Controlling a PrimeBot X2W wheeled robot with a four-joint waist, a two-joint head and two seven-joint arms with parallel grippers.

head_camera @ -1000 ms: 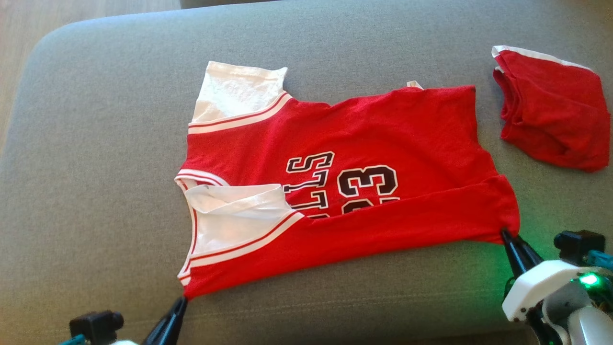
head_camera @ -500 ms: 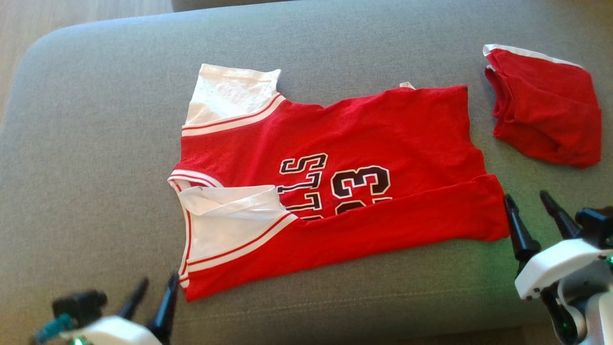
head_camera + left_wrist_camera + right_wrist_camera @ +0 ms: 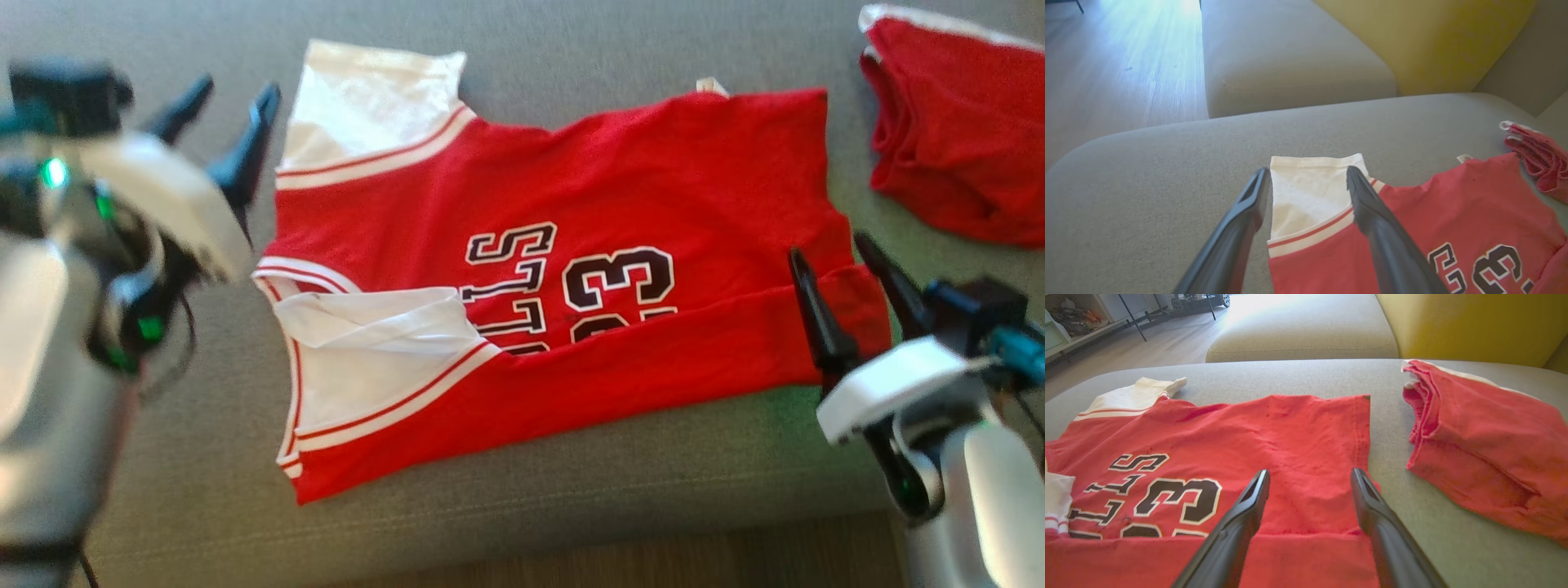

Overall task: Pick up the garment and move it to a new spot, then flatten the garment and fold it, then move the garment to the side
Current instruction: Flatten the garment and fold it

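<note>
1. The red basketball jersey with white sleeves and black-and-white lettering (image 3: 620, 180) lies spread on the grey upholstered sofa seat (image 3: 571, 490). Its neck end points to the robot's left and its hem end to the robot's right.
2. The near long edge of the jersey is folded up as a red band that covers the lower part of the numerals. The near white sleeve is folded in over the chest, and the far white sleeve lies flat and extended.
3. The left gripper (image 3: 237, 84) is beside the far white sleeve with its fingers spread wide and nothing between them. In the left wrist view the sleeve appears in the gap between the two fingers.
4. The right gripper (image 3: 829, 245) is at the hem end of the jersey, over the end of the folded band. Its fingers are likewise wide apart and hold nothing.
5. A folded red cloth with white trim (image 3: 947, 147) rests on the same seat, apart from the jersey, beyond its hem end.
6. A yellow back cushion (image 3: 1433, 41) and pale wooden floor (image 3: 1118, 73) lie beyond the seat.
</note>
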